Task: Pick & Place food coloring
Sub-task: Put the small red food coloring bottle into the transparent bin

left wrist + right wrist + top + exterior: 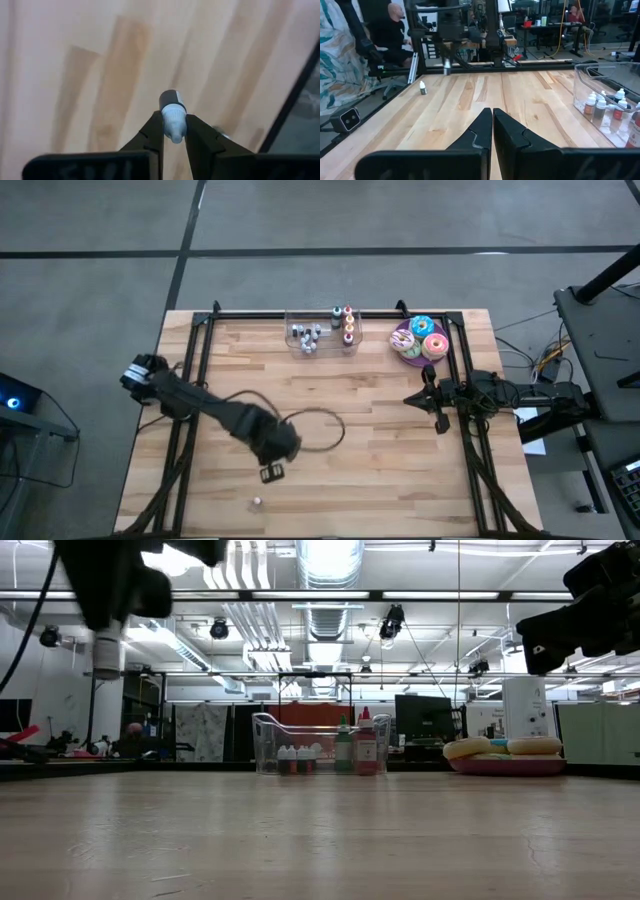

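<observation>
My left gripper (272, 471) hangs over the near middle of the wooden table, pointing down and shut on a tiny food coloring bottle (170, 99) with a dark body and a white cap. That bottle also shows in the low view (107, 653), high above the tabletop. A second tiny bottle (257, 502) stands upright on its base near the front edge (422, 88). More small bottles (600, 105) stand in the clear bin (322, 330) at the far edge. My right gripper (492, 117) waits shut at the table's right side. My left gripper pinches the bottle's white cap (175, 125) between its two fingers, coming from above and pointing down. The dark body (107, 660) hangs below the fingertips, roughly upright and lifted well clear of the table.
A plate of frosted doughnuts (420, 340) sits at the far right, beside the bin. Taller bottles (348, 325) stand at the bin's right end. A dark cable loop (335, 425) hangs over the table from my left arm. People sit beyond the table's left side (395, 30).
</observation>
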Motion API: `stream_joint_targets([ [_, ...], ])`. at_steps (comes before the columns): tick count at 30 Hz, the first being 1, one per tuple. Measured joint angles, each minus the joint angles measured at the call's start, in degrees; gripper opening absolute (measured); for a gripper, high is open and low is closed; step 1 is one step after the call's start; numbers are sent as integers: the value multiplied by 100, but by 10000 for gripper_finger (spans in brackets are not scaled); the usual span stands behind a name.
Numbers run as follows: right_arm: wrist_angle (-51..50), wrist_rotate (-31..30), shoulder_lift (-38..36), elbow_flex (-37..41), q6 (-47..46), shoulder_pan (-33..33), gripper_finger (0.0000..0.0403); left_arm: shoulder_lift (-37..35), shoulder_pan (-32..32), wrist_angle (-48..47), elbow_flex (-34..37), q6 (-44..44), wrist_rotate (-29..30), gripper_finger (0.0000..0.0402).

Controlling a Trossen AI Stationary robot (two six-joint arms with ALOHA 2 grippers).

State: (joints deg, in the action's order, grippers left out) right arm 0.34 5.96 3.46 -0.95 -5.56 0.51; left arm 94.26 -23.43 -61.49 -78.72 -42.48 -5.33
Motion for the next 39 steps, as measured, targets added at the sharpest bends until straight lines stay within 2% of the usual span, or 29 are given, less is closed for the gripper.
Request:
stream_joint_targets([
  [7,0,0,0,0,0,0,9,0,1039,-37,-27,471,-317,38],
  [21,0,-1,0,0,0,-1,8,0,2717,-160,-558,1326,-343,38],
  [30,0,0,0,0,0,-1,8,0,3598,-162,-1117,2298,-342,39],
  [39,0,-1,0,0,1,-2,9,0,4615,-159,-1373,3366,-340,39],
])
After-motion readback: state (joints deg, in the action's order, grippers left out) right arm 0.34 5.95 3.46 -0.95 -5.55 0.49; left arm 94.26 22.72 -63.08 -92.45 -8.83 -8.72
